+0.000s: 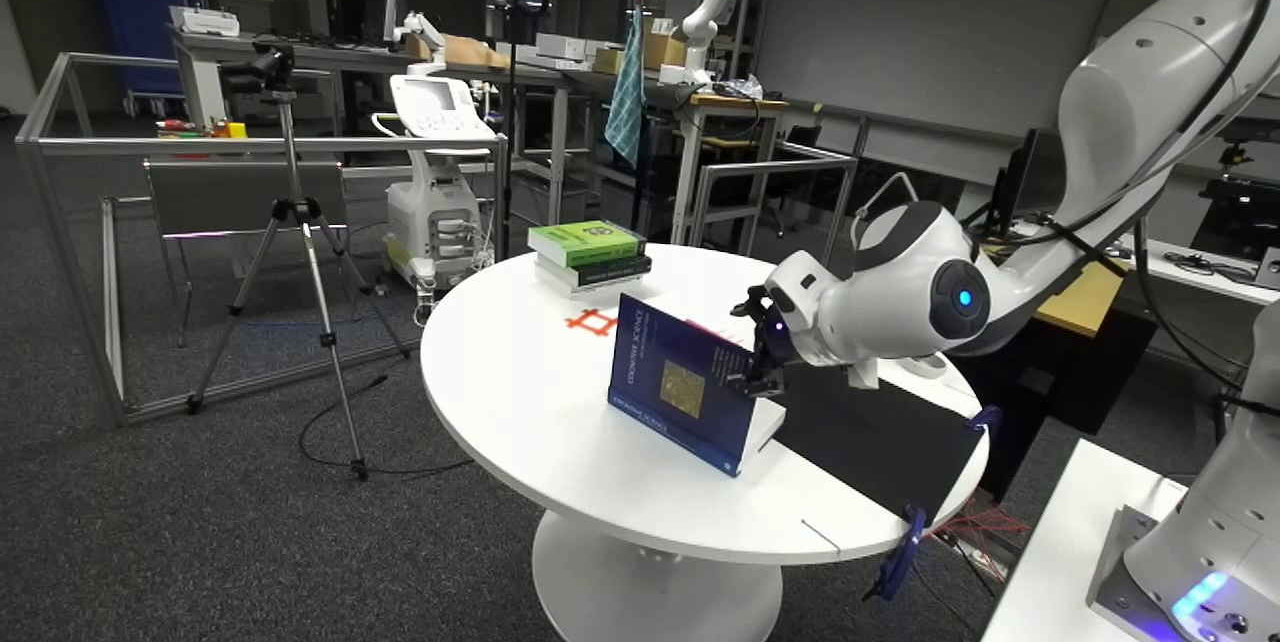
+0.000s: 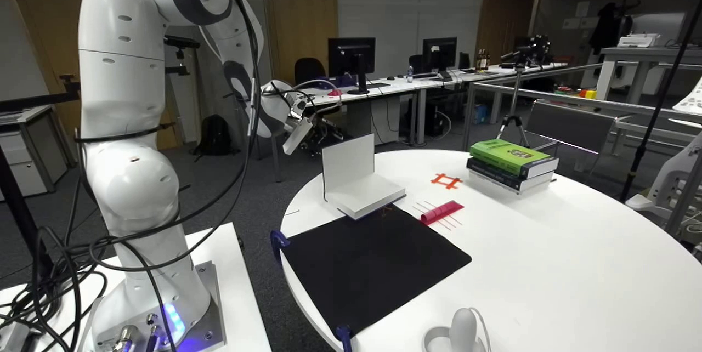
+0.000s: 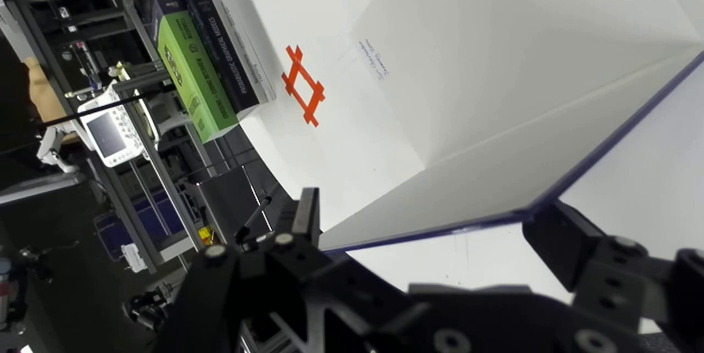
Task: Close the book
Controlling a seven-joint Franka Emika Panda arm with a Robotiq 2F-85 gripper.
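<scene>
- The book (image 1: 682, 384) lies open on the white table (image 1: 520, 372), its cover (image 2: 350, 161) standing roughly upright and its pages (image 2: 368, 194) lying flat.
- The cover is thin and looks stiff; expect it to swing as one board on its hinge, light to move, and smooth enough to let a fingertip slide.
- The thick block of pages is probably heavy enough to anchor things, though a low, hard shove could skid it.
- Best contact: the outer blue face near the free top edge, pushing over toward the pages; no pinch seems needed.
- The gripper (image 3: 433, 220) is at that edge, its fingers (image 3: 558, 237) spread wide, one right at the cover's corner; whether it touches, I cannot tell.
- The pages' side borders the black sheet (image 2: 378, 267), with a pink strip (image 2: 437, 214) near; nothing tall blocks the cover's fall.
- Behind the cover, the table's rim is near, a blue clamp (image 2: 278, 239) on it; the stack of books (image 2: 510, 163) is well apart.
</scene>
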